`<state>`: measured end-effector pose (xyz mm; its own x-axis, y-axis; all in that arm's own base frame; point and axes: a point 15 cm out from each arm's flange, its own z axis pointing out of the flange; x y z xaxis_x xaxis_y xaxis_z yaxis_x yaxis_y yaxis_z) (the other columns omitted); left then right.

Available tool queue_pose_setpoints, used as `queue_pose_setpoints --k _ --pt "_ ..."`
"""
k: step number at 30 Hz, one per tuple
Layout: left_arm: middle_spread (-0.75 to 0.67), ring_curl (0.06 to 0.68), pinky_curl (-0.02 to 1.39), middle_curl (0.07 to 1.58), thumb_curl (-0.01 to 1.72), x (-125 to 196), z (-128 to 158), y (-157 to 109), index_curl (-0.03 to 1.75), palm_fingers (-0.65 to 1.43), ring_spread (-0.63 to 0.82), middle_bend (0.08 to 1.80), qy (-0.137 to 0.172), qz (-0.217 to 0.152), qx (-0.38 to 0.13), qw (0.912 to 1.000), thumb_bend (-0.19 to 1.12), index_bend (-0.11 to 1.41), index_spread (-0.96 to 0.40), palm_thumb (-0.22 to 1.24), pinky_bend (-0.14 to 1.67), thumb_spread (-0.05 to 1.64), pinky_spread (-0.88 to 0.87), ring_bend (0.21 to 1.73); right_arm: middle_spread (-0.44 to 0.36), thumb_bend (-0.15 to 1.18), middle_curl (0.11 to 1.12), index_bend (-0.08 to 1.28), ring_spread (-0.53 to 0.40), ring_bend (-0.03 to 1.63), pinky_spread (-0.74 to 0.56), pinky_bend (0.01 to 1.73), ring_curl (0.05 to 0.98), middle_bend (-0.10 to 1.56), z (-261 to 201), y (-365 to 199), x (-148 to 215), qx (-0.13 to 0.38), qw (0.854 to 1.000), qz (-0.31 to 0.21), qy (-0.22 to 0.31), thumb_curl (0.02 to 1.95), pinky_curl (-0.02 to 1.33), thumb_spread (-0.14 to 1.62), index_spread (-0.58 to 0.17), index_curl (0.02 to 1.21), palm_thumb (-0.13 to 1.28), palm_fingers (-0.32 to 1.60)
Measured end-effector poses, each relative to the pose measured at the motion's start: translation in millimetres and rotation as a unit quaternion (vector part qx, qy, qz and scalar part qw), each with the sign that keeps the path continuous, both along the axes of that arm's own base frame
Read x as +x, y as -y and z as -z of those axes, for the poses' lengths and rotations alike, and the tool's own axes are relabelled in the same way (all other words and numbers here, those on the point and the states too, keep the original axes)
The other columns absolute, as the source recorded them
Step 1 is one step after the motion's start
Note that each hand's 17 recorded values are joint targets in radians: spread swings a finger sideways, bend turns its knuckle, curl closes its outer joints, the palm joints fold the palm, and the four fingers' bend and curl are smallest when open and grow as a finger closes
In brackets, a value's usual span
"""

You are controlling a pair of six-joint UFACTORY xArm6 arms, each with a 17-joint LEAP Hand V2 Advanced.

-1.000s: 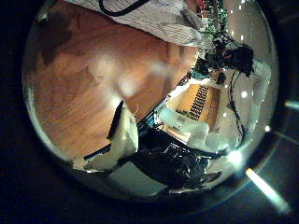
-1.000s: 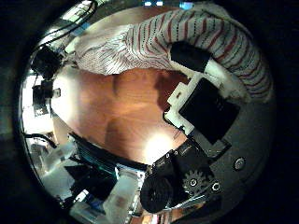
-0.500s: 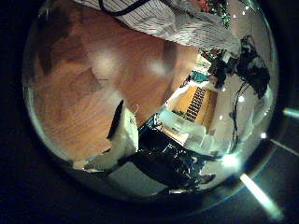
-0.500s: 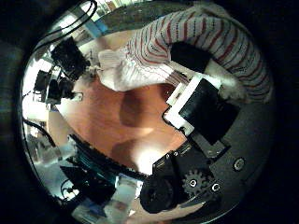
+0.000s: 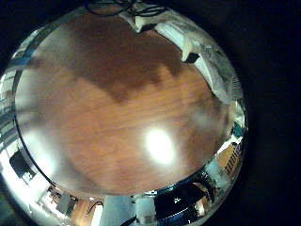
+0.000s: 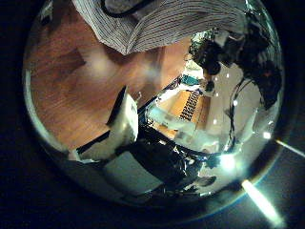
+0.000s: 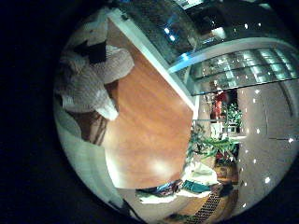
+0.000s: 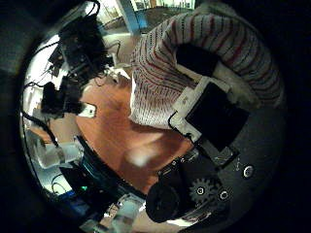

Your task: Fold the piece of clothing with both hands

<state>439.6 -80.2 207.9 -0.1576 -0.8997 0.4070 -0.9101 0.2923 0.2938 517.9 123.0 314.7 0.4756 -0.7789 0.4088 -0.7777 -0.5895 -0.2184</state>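
Right hand [image 8: 209, 116] has its fingers curled on the white, red-striped fabric garment [image 8: 180, 58], which hangs off them above the brown wooden table [image 8: 121, 131], while the left hand's [image 6: 124, 119] grip can't be confirmed, cloth draping just past its fingers.

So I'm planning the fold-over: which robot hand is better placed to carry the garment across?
Probably the right robot hand: the striped garment is draped over its fingers, close to the palm. The left robot hand has the cloth at its fingers, but its grip can't be confirmed.
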Motion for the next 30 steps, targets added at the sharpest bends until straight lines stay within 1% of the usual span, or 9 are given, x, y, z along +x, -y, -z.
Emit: queue_pose_setpoints --k 5,10,11,13,15,18,22,26,30 --pt "0.01 0.203 0.24 0.40 0.35 -9 -26 -63 0.45 0.37 0.14 0.40 0.025 -0.053 0.010 0.9982 -0.01 0.26 -0.13 0.42 0.26 1.25 0.53 0.60 -0.221 -0.02 0.89 0.67 -0.237 1.28 -0.35 1.17 0.616 1.03 16 -39 24 -0.019 0.999 -0.032 -0.004 0.44 0.66 1.08 -0.452 1.08 0.90 1.08" --pt "-0.03 0.210 0.24 0.44 0.36 -29 -24 -113 0.47 0.38 0.08 0.41 0.022 -0.089 0.018 0.9956 -0.01 0.27 -0.15 0.43 0.25 1.25 0.52 0.60 -0.228 -0.02 0.88 0.62 -0.253 1.25 -0.38 1.15 0.606 1.01 38 -84 40 -0.037 0.997 -0.069 -0.009 0.42 0.65 1.09 -0.459 1.06 0.88 1.05" --pt "-0.04 0.211 0.24 0.45 0.36 -34 -21 -120 0.48 0.38 0.08 0.40 0.018 -0.094 0.018 0.9953 -0.01 0.28 -0.15 0.44 0.25 1.25 0.52 0.60 -0.236 -0.02 0.87 0.57 -0.263 1.24 -0.41 1.14 0.600 0.99 41 -90 43 -0.042 0.996 -0.076 -0.009 0.42 0.64 1.09 -0.462 1.04 0.88 1.02" --pt "-0.04 0.212 0.25 0.46 0.37 -43 -15 -128 0.49 0.38 0.07 0.40 0.010 -0.099 0.018 0.9948 -0.01 0.28 -0.16 0.45 0.25 1.25 0.52 0.60 -0.264 -0.02 0.83 0.31 -0.296 1.28 -0.49 1.18 0.608 0.90 46 -103 49 -0.054 0.995 -0.089 -0.008 0.42 0.64 1.10 -0.474 0.98 0.87 0.80" --pt "-0.05 0.213 0.25 0.47 0.37 -51 -11 -132 0.50 0.37 0.07 0.40 0.004 -0.104 0.018 0.9944 -0.01 0.29 -0.16 0.45 0.25 1.25 0.51 0.60 -0.300 -0.02 0.77 0.13 -0.340 1.27 -0.50 1.23 0.598 0.72 51 -114 55 -0.063 0.993 -0.099 -0.006 0.41 0.64 1.10 -0.489 0.89 0.86 0.49" --pt "-0.06 0.213 0.25 0.48 0.37 -60 -8 -137 0.52 0.37 0.07 0.39 -0.003 -0.105 0.020 0.9942 -0.01 0.29 -0.17 0.45 0.25 1.25 0.51 0.60 -0.305 -0.02 0.66 0.10 -0.348 1.15 -0.42 1.25 0.538 0.49 52 -122 62 -0.063 0.993 -0.103 -0.005 0.40 0.64 1.12 -0.500 0.75 0.85 0.12" --pt "-0.06 0.215 0.26 0.50 0.38 -63 -8 -137 0.53 0.36 0.07 0.39 -0.005 -0.108 0.020 0.9939 -0.01 0.29 -0.17 0.46 0.25 1.25 0.51 0.59 -0.246 -0.04 0.56 0.11 -0.259 0.99 -0.22 1.22 0.443 0.35 53 -121 63 -0.063 0.993 -0.101 -0.008 0.39 0.60 1.13 -0.474 0.59 0.79 -0.10" --pt "-0.06 0.217 0.26 0.52 0.39 -65 -9 -133 0.55 0.36 0.08 0.38 -0.005 -0.106 0.020 0.9941 -0.01 0.29 -0.18 0.47 0.25 1.25 0.51 0.59 -0.170 -0.03 0.49 0.10 -0.147 0.88 -0.03 1.18 0.382 0.27 36 -118 68 -0.050 0.994 -0.099 0.008 0.37 0.57 1.15 -0.466 0.47 0.72 -0.14" --pt "-0.06 0.218 0.27 0.53 0.39 -69 -8 -125 0.56 0.36 0.08 0.37 -0.009 -0.104 0.022 0.9943 -0.01 0.28 -0.18 0.47 0.26 1.25 0.52 0.59 -0.129 -0.03 0.45 0.10 -0.079 0.82 0.10 1.13 0.347 0.22 -13 -104 78 -0.009 0.995 -0.080 0.050 0.36 0.53 1.17 -0.466 0.38 0.67 -0.11"
